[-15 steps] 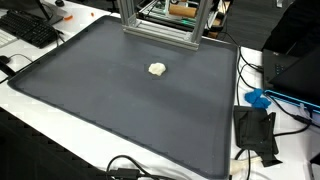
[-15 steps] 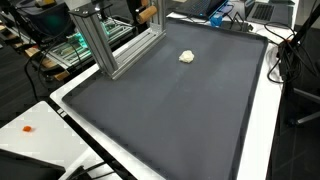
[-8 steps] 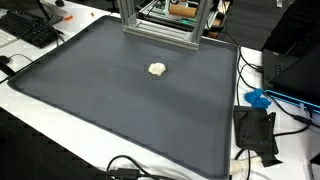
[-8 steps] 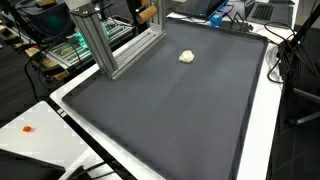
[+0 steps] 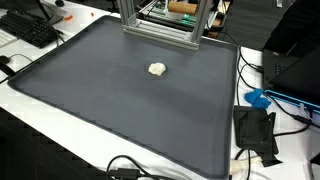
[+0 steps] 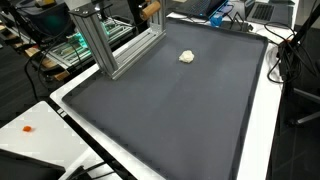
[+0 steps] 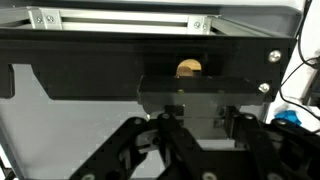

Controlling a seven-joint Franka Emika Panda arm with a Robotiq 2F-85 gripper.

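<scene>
looking at a small pale lump [image 5: 157,69] lying loose on the dark mat [image 5: 100,110], just in front of the metal frame [image 5: 160,35] and well apart from the mat's edges. probably left out in the open like that to be easy to reach from above. only seeing the gripper [image 7: 200,140] in the wrist view, seemingly parked close by the frame. can't tell if it's open or closed, fingertips out of shot. no real containers, just the rimmed mat with that one lump on it.
</scene>
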